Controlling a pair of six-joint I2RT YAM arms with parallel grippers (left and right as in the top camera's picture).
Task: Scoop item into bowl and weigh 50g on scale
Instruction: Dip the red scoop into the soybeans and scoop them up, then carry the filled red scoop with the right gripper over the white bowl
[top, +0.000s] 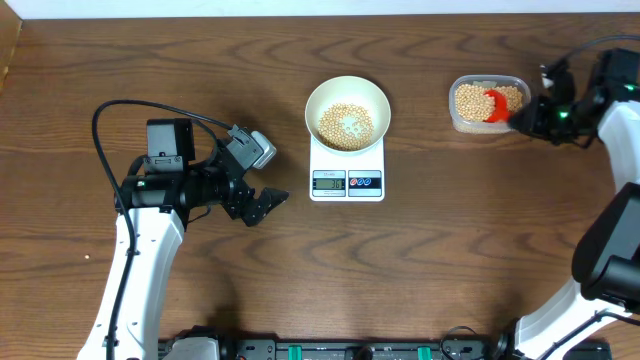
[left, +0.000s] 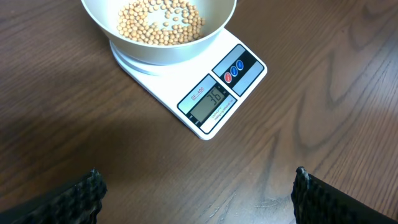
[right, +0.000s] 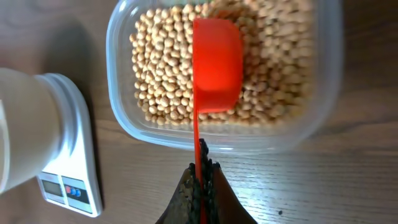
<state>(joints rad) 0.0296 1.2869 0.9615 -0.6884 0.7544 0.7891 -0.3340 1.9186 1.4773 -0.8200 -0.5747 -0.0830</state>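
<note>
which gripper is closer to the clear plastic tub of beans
Right. The right gripper holds the red plastic scoop at the near rim of the clear plastic tub; the open left gripper hangs far off, beyond the flat white scale.

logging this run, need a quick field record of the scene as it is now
bowl: white, sits on the scale, holds a shallow layer of soybeans
display: reads 36
tub: clear plastic, to the right of the scale, filled with more of the same beans
scoop: red, over the beans in the tub
right gripper: shut on the scoop's handle
left gripper: open, empty, above the table to the left of the scale
</note>
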